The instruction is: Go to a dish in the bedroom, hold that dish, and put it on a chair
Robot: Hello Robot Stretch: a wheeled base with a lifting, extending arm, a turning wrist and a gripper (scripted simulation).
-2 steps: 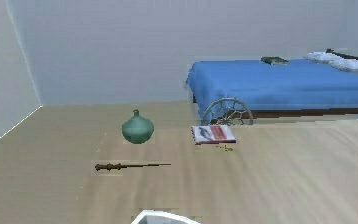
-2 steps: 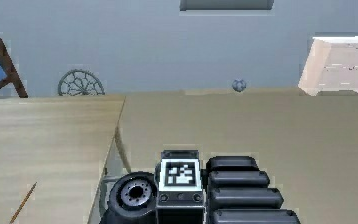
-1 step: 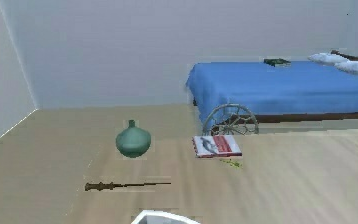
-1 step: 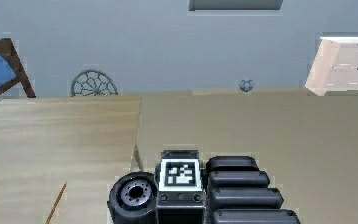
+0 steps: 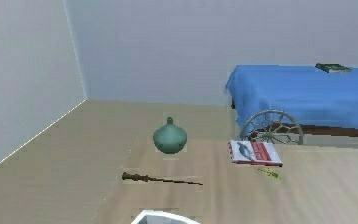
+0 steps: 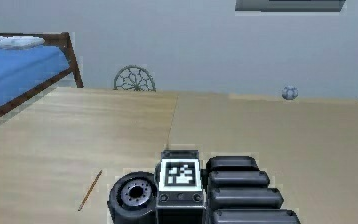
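Forward view: a wood floor (image 5: 77, 160) runs up to plain pale walls (image 5: 147, 45). On the forward view's right is a bed (image 5: 287, 90) w/ a blue cover, & a small dark book (image 5: 333, 68) lies on top of it nr the far end. A round wheel w/ spokes (image 5: 271, 127) stands just beside the bed's low edge. On the floor by the wheel lies a red & white magazine (image 5: 255, 152), & a thin yellow-green pencil (image 5: 269, 173) lies nr it, a bit closer to the cam. In the middle of the floor sits a round green vase (image 5: 169, 137) w/ a thin neck, upright. Closer still lies a long dark stick (image 5: 162, 179), flat on the floor. A white thing (image 5: 162, 216) pokes up at the bottom edge; can't tell what it is. Can't tell which of these, if any, is the dish. Arm side view: the blue bed (image 6: 22, 70) is on the arm side view's left, w/ a pillow (image 6: 12, 41) & a dark wood frame. The wheel (image 6: 135, 78) stands by the back wall. A small grey ball (image 6: 289, 93) sits far off to the right by the same wall. The pencil (image 6: 90, 190) lies low on the left. The dark arm (image 6: 242, 185) is at the bottom, w/ a white square (image 6: 180, 174) w/ black marks on it, & the gripper (image 6: 134, 198) is a dark round lump just left of that. Its fingers are too hard to make out, so I can't tell if it holds anything.
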